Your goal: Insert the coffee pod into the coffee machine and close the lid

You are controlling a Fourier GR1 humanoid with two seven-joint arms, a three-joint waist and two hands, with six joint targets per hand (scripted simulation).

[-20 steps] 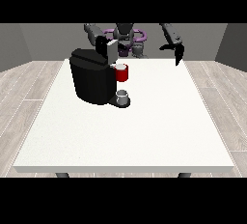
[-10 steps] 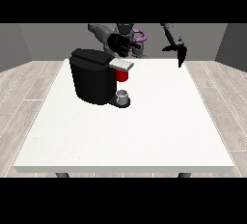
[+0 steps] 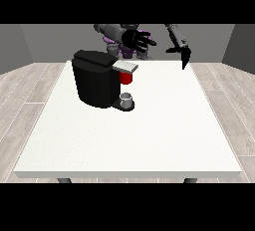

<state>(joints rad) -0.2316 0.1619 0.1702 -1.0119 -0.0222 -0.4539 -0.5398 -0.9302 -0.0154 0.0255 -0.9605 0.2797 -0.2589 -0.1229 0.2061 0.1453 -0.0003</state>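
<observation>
The black coffee machine (image 3: 97, 78) stands on the white table (image 3: 149, 135), left of the middle. Its grey lid (image 3: 127, 66) lies flat over the front, with a red thing at the machine (image 3: 125, 78) just under it. A grey thing (image 3: 127, 99) sits on the machine's base below. The hand at the view's left (image 3: 135, 39) hovers above and behind the lid, apart from it, with its fingers spread and holding nothing. Over the table's far right edge, the hand at the view's right (image 3: 182, 53) is raised with its fingers hanging down and nothing in them.
The robot's purple-grey body (image 3: 124, 46) stands behind the table's far edge. Wooden floor surrounds the table on all sides.
The machine's lid has come down from raised to flat. The hand at the view's left has moved right and up, off the lid. The other hand has barely moved.
</observation>
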